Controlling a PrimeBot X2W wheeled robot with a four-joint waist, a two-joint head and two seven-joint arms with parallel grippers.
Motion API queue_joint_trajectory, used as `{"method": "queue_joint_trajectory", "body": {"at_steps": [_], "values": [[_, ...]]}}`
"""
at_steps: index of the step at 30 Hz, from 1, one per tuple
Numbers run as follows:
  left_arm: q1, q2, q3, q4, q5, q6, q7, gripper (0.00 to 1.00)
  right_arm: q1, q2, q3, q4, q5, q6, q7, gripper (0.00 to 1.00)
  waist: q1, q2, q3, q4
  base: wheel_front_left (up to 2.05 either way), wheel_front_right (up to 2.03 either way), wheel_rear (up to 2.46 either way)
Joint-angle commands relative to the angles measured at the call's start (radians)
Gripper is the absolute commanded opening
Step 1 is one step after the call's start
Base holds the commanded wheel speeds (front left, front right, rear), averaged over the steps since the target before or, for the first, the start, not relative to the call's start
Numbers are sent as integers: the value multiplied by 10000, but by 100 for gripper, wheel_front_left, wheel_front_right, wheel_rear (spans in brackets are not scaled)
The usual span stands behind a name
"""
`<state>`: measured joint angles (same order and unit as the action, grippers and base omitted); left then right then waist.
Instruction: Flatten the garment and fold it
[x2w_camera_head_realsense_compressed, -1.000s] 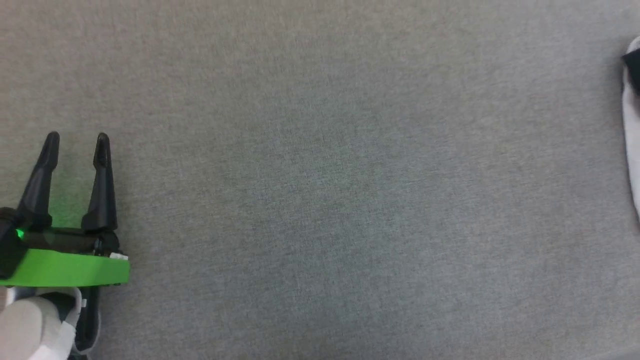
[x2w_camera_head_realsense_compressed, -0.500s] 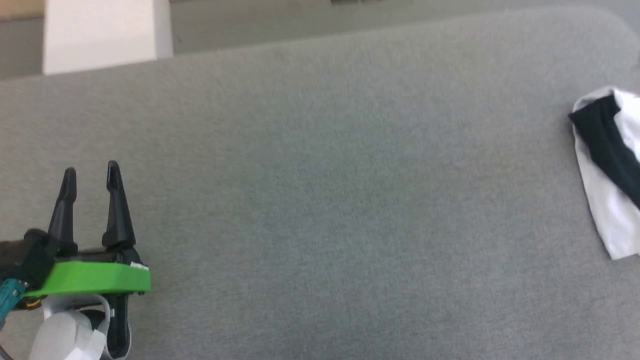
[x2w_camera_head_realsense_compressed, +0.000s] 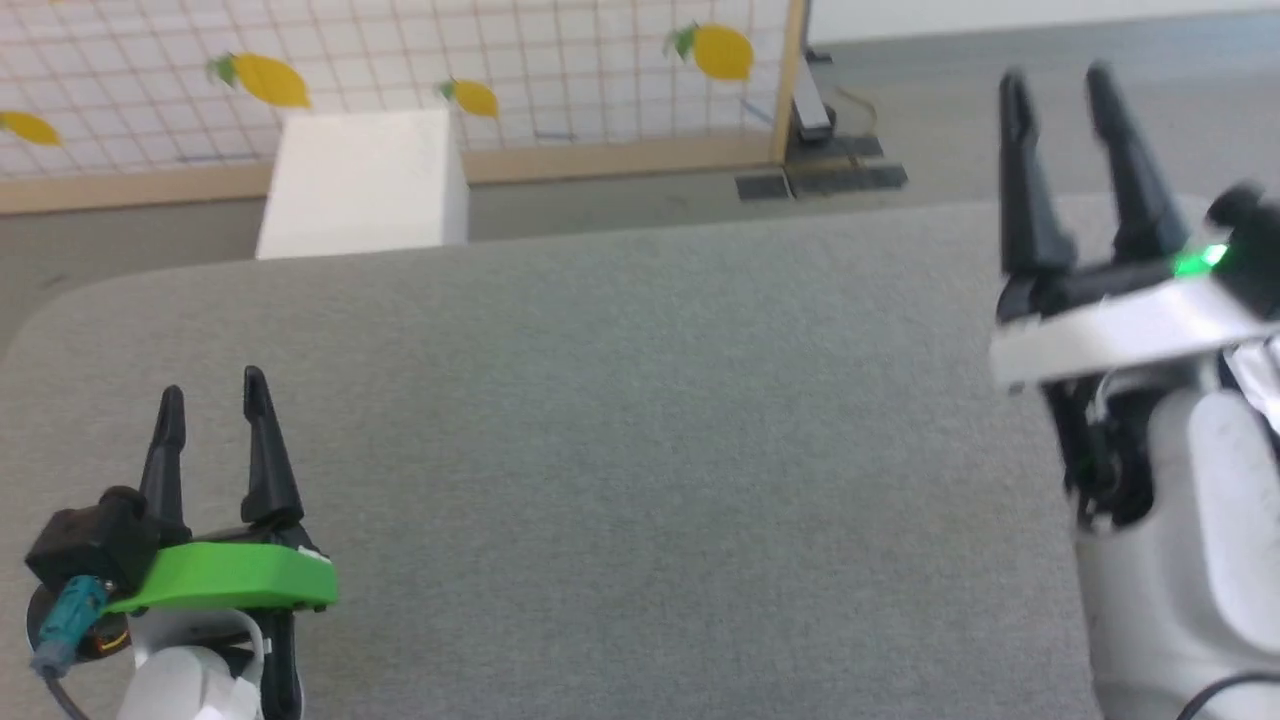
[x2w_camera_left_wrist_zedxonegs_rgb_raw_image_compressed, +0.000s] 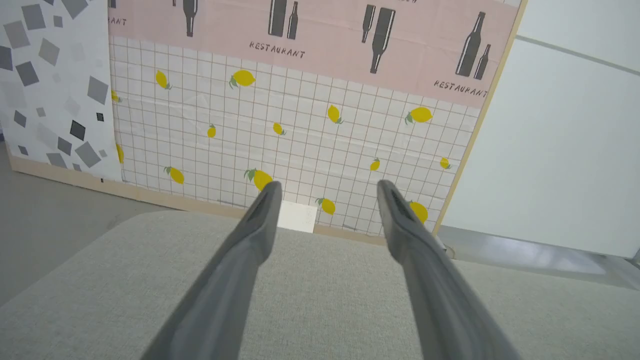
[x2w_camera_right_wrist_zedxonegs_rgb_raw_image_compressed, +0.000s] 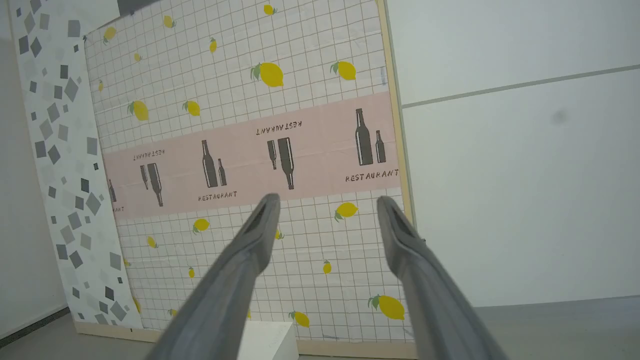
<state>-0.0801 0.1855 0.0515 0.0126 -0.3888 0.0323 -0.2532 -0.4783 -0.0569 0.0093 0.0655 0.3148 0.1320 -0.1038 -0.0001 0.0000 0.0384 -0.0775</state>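
The garment is out of view. My left gripper (x2w_camera_head_realsense_compressed: 212, 395) hovers well above the grey padded table (x2w_camera_head_realsense_compressed: 640, 440) at the lower left of the head view, open, nothing between its fingers. In the left wrist view the left gripper (x2w_camera_left_wrist_zedxonegs_rgb_raw_image_compressed: 327, 186) points along the table toward the far wall. My right gripper (x2w_camera_head_realsense_compressed: 1055, 85) is raised at the right of the head view, open and empty, fingers pointing up past the table's far edge. From the right wrist, the right gripper (x2w_camera_right_wrist_zedxonegs_rgb_raw_image_compressed: 325, 200) faces the wall panel.
A white box (x2w_camera_head_realsense_compressed: 365, 182) stands on the floor just beyond the table's far edge. Behind it is a lemon-patterned grid panel (x2w_camera_head_realsense_compressed: 420, 60) with a wooden frame post (x2w_camera_head_realsense_compressed: 790, 80). The table's rounded left corner (x2w_camera_head_realsense_compressed: 40, 320) is near my left gripper.
The head camera has tilted up, bringing the floor, box and panel into view. The garment at the right edge has left the picture, and my right gripper now stands raised at the right.
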Motion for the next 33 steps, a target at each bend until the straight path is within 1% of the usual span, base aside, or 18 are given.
{"method": "queue_joint_trajectory", "body": {"at_steps": [1, 3, 5, 8, 9, 11, 12, 14, 16, 24, 28, 33], "values": [[152, -42, -41, 39, 194, 82, -64, 100, 414, 41, -16, 96, 74, -13, -209, 100, 1, 0, -646, 558, 0, 0, 0], [172, -88, -143, 74, 288, 117, -66, 100, 853, 57, 20, 205, 198, -13, -523, 100, 1, 0, -726, 623, 0, 0, 0], [202, -114, -271, 159, 435, 154, -69, 100, 1301, 61, -20, 432, 578, -13, -849, 100, 1, 0, -832, 684, 0, 0, 0], [227, -183, -400, 293, 584, 203, -73, 100, 1886, 63, 23, 772, 561, -13, -1188, 100, 1, 0, -911, 695, 0, 0, 0], [233, -191, -460, 346, 639, 191, -74, 100, 2033, 63, 33, 859, 354, -13, -1263, 100, 1, 0, -935, 693, 0, 0, 0], [254, -248, -627, 529, 735, 160, -76, 100, 2425, 64, -2, 1045, 323, -13, -1401, 100, 1, 0, -1022, 714, 0, 0, 0], [264, -271, -693, 598, 797, 173, -76, 100, 2587, 64, -1, 1081, 80, -13, -1447, 100, 1, 0, -1035, 717, 0, 0, 0], [302, -347, -885, 759, 863, 118, -77, 100, 2973, 64, -104, 1224, 128, -13, -1514, 100, 1, 0, -1050, 710, 0, 0, 0], [355, -413, -1062, 959, 909, 61, -78, 100, 3295, 65, -120, 1298, -95, -13, -1550, 100, 1, 0, -1060, 697, 0, 0, 0], [554, -553, -1407, 1909, 959, -69, -81, 100, 4230, 65, 183, 1455, -345, -13, -1576, 100, 1, 0, -922, 623, 0, 0, 0], [550, -585, -1514, 2436, 986, -86, -82, 100, 4458, 65, 369, 1511, -677, -13, -1577, 100, 1, 0, -885, 613, 0, 0, 0], [427, -603, -1619, 2878, 1069, -59, -83, 100, 4502, 66, 468, 1587, -742, -13, -1578, 100, 1, 0, -829, 632, 0, 0, 0]]}}
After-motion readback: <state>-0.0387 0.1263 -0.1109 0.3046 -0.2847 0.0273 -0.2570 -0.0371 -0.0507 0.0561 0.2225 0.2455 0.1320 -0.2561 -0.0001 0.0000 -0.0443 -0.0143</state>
